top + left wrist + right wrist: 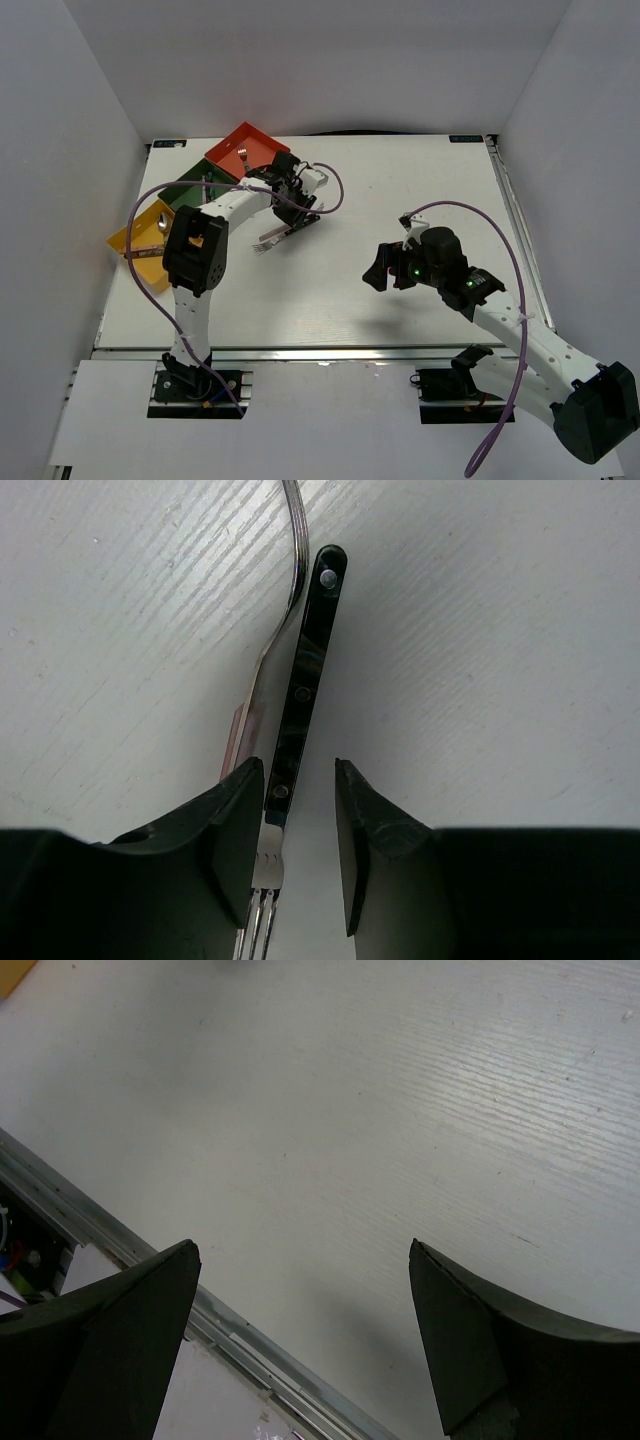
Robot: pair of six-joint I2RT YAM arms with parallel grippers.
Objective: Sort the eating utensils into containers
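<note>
A fork with a dark patterned handle (308,670) lies on the white table, its tines (262,917) towards the camera. A second slim metal utensil with a pinkish part (262,670) lies right beside it. My left gripper (300,770) is open and low over them, with the jaws astride the dark handle, which lies against the left finger. From above, the left gripper (295,208) is over the fork (275,238), next to the red-orange tray (262,138). My right gripper (385,270) is open and empty above bare table; it also shows in the right wrist view (302,1250).
The dark green tray (190,188) and the yellow-orange tray (128,238) stand at the left, with a spoon (160,222) in the yellow one. The red-orange tray holds a utensil (242,155). The table's front rail (200,1300) runs under my right gripper.
</note>
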